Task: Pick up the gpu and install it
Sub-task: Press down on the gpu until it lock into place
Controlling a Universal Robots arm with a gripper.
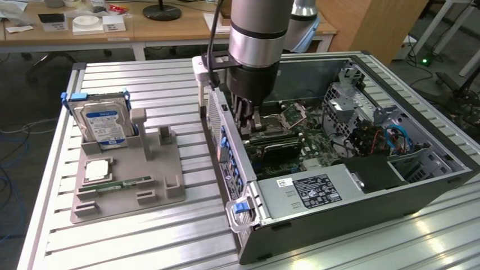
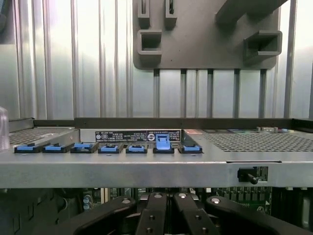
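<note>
Black gripper (image 1: 246, 119) jaws together, down inside open grey tower PC case (image 1: 420, 188) over green motherboard (image 1: 300, 147), thin black gpu (image 1: 279, 147) lying there beside it; grey parts tray (image 1: 120, 194) on ribbed aluminium worktop (image 1: 135, 242) holds silver blue-labelled hard drive (image 1: 103, 125) and narrow green memory stick (image 1: 123, 184).

The gpu (image 1: 276, 148) is a thin, flat card with a dark, almost black face, seen in the exterior view inside the open computer case (image 1: 420, 185). It stands on its long edge over the green motherboard (image 1: 318, 147), close to the case's rear wall at the exterior view's left. Its long side runs away from that wall toward the middle of the board, and its near end is just under the gripper (image 1: 250, 130); whether the two touch cannot be told
</note>
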